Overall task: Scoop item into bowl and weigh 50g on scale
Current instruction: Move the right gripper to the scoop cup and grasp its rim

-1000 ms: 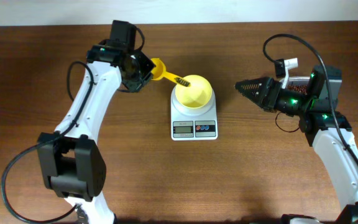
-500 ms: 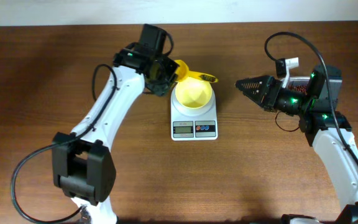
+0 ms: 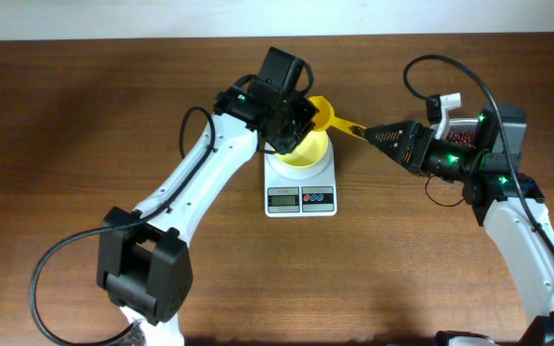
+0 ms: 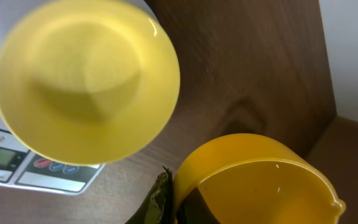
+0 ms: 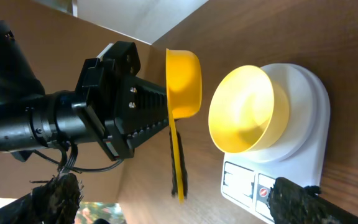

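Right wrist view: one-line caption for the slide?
Left gripper holds the yellow scoop beside the empty pale-yellow bowl on the white scale.

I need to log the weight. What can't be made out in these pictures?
Scale display digits: too small overhead; blurred, edge-cropped in left wrist view; oblique in right wrist view.
Beans: mostly hidden behind right arm overhead, out of other views.

no text reads clearly; the print on the scale [image 4: 42, 171] is blurred.

Pale-yellow round bowl [image 3: 312, 152], upright and empty, seated on white square scale [image 3: 301, 183]; red-brown beans [image 3: 460, 135] well apart, rightward.
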`<state>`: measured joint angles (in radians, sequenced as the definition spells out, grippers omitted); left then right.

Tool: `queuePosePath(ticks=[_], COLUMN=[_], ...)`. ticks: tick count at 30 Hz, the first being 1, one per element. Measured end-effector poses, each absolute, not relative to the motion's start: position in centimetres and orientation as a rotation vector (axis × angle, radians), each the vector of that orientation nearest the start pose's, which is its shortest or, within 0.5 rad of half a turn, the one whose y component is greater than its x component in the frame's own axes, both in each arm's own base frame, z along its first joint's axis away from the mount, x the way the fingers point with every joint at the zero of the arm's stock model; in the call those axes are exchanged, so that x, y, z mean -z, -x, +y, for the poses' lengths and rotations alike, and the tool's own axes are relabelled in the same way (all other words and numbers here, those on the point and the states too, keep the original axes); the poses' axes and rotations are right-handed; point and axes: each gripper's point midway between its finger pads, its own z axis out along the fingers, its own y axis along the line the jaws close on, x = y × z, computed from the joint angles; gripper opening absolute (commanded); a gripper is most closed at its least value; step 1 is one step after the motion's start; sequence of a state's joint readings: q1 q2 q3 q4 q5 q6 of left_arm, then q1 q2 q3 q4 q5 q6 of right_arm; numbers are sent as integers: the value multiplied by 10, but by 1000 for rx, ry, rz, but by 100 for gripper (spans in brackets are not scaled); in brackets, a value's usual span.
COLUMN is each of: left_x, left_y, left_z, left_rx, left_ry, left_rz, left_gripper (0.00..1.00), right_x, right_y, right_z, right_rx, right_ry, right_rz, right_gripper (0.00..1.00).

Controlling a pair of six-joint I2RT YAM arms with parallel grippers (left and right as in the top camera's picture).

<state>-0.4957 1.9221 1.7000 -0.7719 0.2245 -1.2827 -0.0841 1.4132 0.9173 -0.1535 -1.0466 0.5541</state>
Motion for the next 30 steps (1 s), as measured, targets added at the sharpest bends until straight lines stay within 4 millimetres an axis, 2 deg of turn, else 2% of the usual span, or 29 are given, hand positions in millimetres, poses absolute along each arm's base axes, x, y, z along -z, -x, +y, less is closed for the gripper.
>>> queuePosePath(ticks=[6, 14, 18, 21, 26, 30], left_x=[-164, -164, -164, -164, -164, -165], left_y=[-409, -407, -401, -398, -398, -397], left_z=[-284, -287, -295, -298, -299, -300], left_rx=[873, 882, 886, 889, 889, 897], left_ry=[1006, 1050, 1027, 1019, 1018, 1017], left_rz=[2654, 2649, 2664, 2670, 2671, 2676], left_gripper=[0, 2, 2, 1, 0, 0], right_x=[-209, -206, -206, -207, -207, -207], right_y=[-367, -370, -370, -370, -364, -364], right_z=[114, 111, 111, 111, 128, 129], right_rx=[-1335, -1273, -1268, -1268, -1294, -1292], right_ry=[-65, -38, -29, -19, 30, 34], right_rz=[2170, 2166, 2164, 2163, 2173, 2175], right_gripper=[98, 100, 89, 77, 61, 48])
